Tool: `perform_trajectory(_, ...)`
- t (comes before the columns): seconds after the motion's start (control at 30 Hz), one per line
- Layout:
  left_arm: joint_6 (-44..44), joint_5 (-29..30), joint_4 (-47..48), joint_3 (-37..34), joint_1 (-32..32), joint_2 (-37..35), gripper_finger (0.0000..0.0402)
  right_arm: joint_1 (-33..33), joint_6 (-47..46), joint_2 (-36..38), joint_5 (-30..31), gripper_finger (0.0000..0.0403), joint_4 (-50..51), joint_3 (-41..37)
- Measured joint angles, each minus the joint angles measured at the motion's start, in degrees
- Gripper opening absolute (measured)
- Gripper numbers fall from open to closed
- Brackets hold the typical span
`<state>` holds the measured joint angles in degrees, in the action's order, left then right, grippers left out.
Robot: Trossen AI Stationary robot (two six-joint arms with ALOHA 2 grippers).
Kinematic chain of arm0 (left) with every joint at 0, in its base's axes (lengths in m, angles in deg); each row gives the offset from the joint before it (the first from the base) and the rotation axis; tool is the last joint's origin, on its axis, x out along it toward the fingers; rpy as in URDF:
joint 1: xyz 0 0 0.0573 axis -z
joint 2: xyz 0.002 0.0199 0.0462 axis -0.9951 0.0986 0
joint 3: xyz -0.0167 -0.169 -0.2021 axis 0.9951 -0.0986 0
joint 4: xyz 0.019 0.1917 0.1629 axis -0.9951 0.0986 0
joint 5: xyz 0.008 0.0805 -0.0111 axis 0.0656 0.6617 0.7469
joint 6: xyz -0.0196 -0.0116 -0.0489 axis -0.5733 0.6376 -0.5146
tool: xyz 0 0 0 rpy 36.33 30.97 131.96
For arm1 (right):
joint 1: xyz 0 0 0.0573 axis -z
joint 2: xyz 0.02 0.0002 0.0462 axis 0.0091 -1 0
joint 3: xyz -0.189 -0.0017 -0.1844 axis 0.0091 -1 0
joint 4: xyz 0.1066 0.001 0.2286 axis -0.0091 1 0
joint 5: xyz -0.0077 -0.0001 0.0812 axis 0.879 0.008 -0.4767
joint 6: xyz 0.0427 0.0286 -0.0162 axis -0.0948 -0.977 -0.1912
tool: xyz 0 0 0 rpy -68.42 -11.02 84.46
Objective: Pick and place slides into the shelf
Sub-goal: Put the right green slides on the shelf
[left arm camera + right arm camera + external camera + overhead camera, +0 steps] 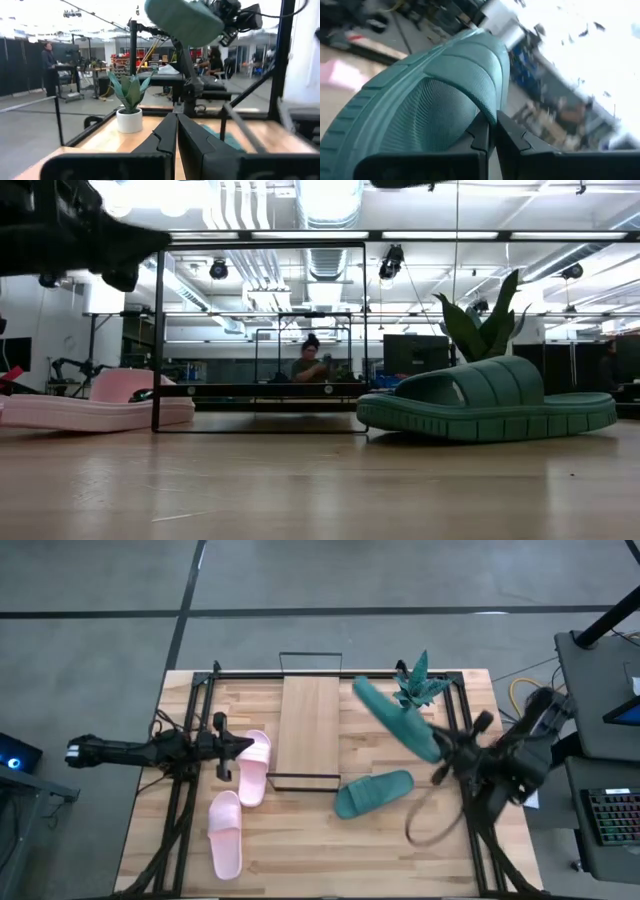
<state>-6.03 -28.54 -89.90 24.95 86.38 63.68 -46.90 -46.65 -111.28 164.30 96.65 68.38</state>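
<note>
Above table | right gripper clamps teal slide (long axis diagonal) | left gripper closed, empty

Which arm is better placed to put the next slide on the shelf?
Right. Its claw already grips a teal slide raised just beside the shelf. The left claw is shut and empty by the pink slide.
</note>
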Motion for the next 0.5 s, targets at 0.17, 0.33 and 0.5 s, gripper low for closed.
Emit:
perform_trajectory(0.17, -3.5, 0.0, -4.1, 1.4, 0.0, -0.7, 0.0, 5.7, 0.0, 1.8, -4.7, 0.0009, -9.1, 5.4)
perform_trajectory(0.33, -3.5, 0.0, -7.2, 1.4, 0.0, -1.6, 0.0, 8.5, 11.0, 1.7, -18.5, 0.0009, -22.7, 10.6)
perform_trajectory(0.5, -0.5, 0.0, -7.8, 1.4, -0.1, -2.2, 0.0, 11.0, 39.1, 1.4, -32.9, 0.0009, -44.3, 11.4)
